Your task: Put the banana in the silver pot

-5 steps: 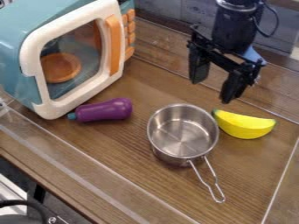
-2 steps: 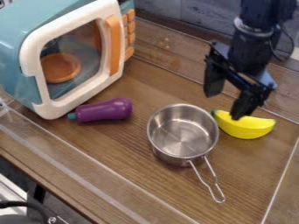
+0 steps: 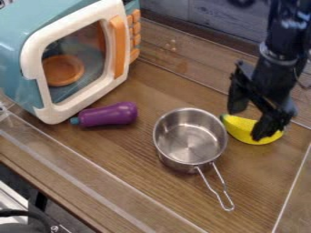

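Observation:
The yellow banana (image 3: 254, 135) lies on the wooden table at the right, just beside the silver pot (image 3: 190, 139). The pot stands empty, its wire handle pointing toward the front edge. My black gripper (image 3: 260, 116) hangs open right over the banana, one finger on each side of it, and its fingers hide part of the fruit. I cannot tell whether the fingertips touch the banana.
A teal-and-white toy microwave (image 3: 67, 55) fills the back left, with an orange item behind its window. A purple toy eggplant (image 3: 107, 115) lies in front of it. A clear plastic sheet edge (image 3: 73, 173) runs along the table's front.
The gripper has moved right and down from above the table's back right until it straddles the banana. It stayed open. Banana, pot and eggplant have not moved.

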`<action>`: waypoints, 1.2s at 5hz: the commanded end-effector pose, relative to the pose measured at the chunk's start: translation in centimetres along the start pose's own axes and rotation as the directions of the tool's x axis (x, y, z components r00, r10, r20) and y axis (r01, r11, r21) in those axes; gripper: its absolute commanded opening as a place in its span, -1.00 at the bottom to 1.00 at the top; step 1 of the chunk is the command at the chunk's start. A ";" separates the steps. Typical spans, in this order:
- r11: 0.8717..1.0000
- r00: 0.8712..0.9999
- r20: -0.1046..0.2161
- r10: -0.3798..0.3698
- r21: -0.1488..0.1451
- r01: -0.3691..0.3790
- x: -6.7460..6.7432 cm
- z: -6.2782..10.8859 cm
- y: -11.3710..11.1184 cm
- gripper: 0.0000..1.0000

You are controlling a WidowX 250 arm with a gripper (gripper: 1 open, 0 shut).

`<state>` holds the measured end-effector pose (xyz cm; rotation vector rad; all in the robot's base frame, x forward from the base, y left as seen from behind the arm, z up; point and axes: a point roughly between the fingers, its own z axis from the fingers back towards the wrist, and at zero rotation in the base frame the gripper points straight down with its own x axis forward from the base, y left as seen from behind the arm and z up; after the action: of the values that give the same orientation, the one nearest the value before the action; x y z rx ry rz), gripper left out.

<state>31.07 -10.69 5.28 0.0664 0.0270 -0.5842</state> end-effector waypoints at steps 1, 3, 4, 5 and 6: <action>0.999 0.998 0.050 -0.039 0.035 0.038 1.0 -0.4 -0.1 1.00; 0.999 0.998 0.054 -0.030 0.046 0.028 1.6 -2.1 0.0 1.00; 0.998 0.998 0.051 -0.026 0.051 0.023 1.9 -2.4 0.1 1.00; 0.998 0.999 0.047 -0.022 0.057 0.020 2.1 -2.5 0.3 1.00; 0.998 0.999 0.043 -0.019 0.062 0.017 2.4 -2.7 0.4 1.00</action>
<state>32.99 -11.21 2.08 0.1072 -0.0149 -0.6069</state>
